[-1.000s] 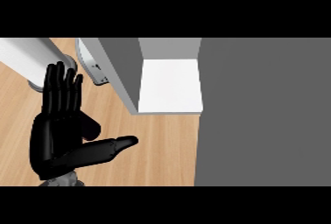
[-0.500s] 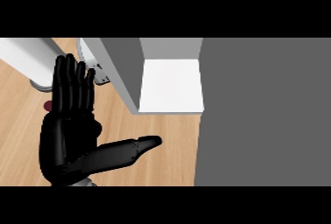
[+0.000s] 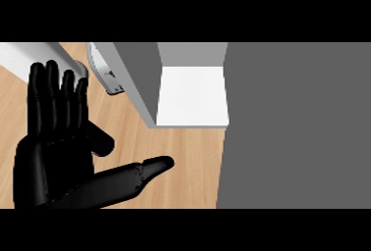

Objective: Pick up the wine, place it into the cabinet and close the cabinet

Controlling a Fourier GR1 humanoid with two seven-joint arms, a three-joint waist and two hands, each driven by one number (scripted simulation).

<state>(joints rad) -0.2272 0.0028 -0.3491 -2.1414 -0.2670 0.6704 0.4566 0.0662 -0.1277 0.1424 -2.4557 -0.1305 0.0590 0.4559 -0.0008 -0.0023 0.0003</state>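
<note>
The left hand (image 3: 54, 162) fills the lower left of the head view over the wooden counter (image 3: 181, 162), fingers (image 3: 54, 98) straight and together, thumb (image 3: 134, 174) spread out to the right; it grips nothing. Compared with half a second ago it sits a little lower, its fingertips now short of the cabinet door (image 3: 134, 83), and the thumb reaches slightly less far right. The open cabinet (image 3: 192, 95), with its white shelf, stands at the counter's far edge, unchanged. A small dark shape beside the hand may be the wine (image 3: 103, 142); it cannot be made out for certain. The right hand does not show.
</note>
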